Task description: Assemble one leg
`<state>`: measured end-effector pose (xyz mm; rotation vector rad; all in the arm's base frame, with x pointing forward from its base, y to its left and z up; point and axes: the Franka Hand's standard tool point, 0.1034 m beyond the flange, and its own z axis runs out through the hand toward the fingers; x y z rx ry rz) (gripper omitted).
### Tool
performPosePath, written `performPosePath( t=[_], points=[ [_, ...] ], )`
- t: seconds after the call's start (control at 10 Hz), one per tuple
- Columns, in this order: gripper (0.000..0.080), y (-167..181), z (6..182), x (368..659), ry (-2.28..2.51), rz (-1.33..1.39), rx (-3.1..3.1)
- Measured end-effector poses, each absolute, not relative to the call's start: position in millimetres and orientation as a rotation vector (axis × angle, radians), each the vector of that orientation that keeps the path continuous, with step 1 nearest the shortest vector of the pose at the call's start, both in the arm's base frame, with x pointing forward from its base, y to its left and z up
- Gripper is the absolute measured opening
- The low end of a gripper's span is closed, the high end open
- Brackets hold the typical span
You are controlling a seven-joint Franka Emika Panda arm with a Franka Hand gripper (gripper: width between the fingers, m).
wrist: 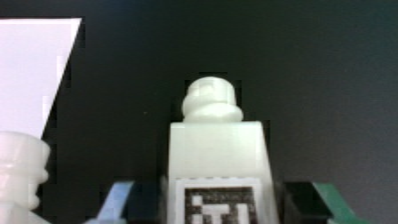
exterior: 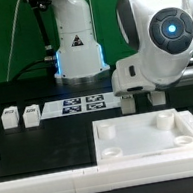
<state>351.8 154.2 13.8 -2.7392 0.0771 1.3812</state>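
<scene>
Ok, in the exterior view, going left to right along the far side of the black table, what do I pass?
first leg → second leg → marker board → robot arm

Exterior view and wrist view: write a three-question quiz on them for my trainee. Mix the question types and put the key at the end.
1. True or false: two loose legs stand on the table at the exterior view's left of the marker board.
2. In the wrist view, the near leg carries on its side: A a marker tag; B a wheel; C a handle.
3. Fill in: the large white panel has round ____ near its corners.
Key: 1 true; 2 A; 3 sockets.
</scene>
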Motion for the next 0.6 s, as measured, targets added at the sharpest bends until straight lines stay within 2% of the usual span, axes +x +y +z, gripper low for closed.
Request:
performPosePath(
  t=[0.4,0.6],
  points=[
    [0.0287,154.1,16.6,352.4,0.076,1.385,-2.737],
    [0.0288,150.4,57.5,360.8,0.063,1.399,-2.729]
  ],
)
